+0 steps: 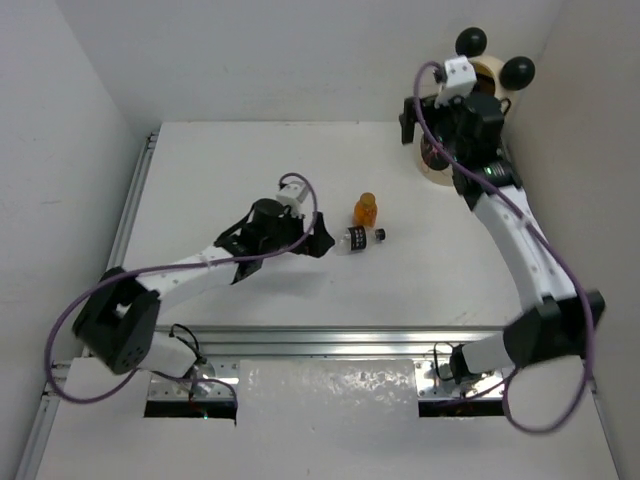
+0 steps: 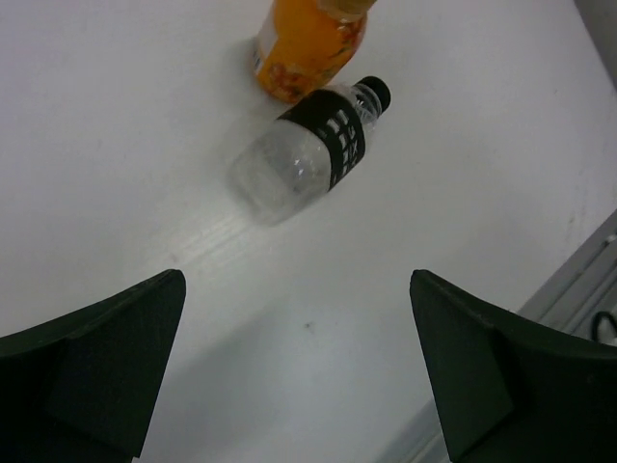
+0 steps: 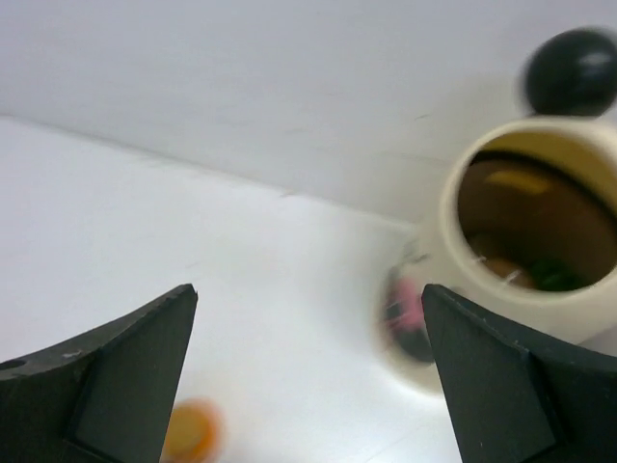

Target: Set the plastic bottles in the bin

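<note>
My left fingers (image 2: pixel 106 376): spread wide, nothing between them, over the table (image 2: pixel 116 145). Ahead of them:
- one clear black-labelled bottle (image 2: pixel 307 164), on its side, black cap pointing away from me
- one orange bottle (image 2: pixel 307 43), upright, just beside the clear one's neck

My right fingers (image 3: pixel 106 376): spread wide, empty, just beside the bin (image 3: pixel 463 241).

Bin: upright in the table's far right corner, with blurred orange and green shapes inside.

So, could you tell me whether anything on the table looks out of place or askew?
Only one thing: the clear black-labelled bottle lies on its side mid-table, right next to the orange bottle, which appears upright. No spill or damage shows, and the bin stands in the far right corner.
</note>
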Motion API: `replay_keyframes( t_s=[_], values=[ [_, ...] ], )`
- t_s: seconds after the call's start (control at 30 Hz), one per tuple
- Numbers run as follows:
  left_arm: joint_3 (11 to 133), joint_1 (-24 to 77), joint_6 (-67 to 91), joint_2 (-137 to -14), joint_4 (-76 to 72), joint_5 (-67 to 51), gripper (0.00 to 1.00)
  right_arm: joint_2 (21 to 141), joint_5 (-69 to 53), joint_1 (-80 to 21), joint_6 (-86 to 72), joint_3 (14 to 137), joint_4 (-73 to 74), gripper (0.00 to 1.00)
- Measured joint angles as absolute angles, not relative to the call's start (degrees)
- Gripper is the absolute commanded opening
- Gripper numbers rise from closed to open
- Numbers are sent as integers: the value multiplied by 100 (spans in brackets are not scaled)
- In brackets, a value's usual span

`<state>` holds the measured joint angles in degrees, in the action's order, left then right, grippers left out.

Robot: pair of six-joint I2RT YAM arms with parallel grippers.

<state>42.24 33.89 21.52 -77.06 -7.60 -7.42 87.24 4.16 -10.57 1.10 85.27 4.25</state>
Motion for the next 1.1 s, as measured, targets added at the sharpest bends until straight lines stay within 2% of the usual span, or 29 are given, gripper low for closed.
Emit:
replay_keyframes(
  t_s=[0.17, 0.3, 0.37, 0.57, 0.7, 0.77, 0.87, 0.9, 0.97, 1.0, 1.07, 1.1],
  values=[
    [5131, 3581, 932, -9072, -1323, -1216, 99, 6746, -888, -1223, -1085, 6733, 454, 99],
    [5660, 3610, 187, -9762, -1566, -1590, 98, 6119, -1448, -1400, -1581, 5723, 672, 99],
    [5966, 3610, -110, -10051, -1557, -1697, 94, 5951, -1649, -1437, -1737, 5402, 840, 99],
    [7022, 3610, -790, -11043, -1186, -2001, 90, 5301, -1999, -1439, -1942, 5175, 1168, 99],
    [7168, 3610, -947, -11491, -869, -2132, 77, 4932, -2132, -1439, -1977, 5175, 1160, 99],
    [7166, 3612, -989, -11607, -692, -2182, 74, 4827, -2178, -1439, -1997, 5175, 1157, 99],
    [7026, 3642, -1000, -11614, -622, -2176, 62, 4764, -2250, -1439, -2038, 5175, 1157, 99],
    [6952, 3664, -1009, -11590, -622, -2171, 48, 4751, -2263, -1439, -2053, 5175, 1157, 99],
    [6779, 3730, -991, -11498, -692, -2143, 33, 4711, -2279, -1439, -2082, 5172, 1160, 99],
    [6672, 3774, -976, -11415, -707, -2112, 15, 4689, -2281, -1439, -2093, 5172, 1157, 99],
    [6351, 3896, -915, -11177, -766, -2053, 2, 4633, -2283, -1439, -2108, 5168, 1157, 99],
    [6139, 3970, -849, -11004, -781, -2010, 0, 4609, -2283, -1439, -2115, 5164, 1157, 99]
  ],
)
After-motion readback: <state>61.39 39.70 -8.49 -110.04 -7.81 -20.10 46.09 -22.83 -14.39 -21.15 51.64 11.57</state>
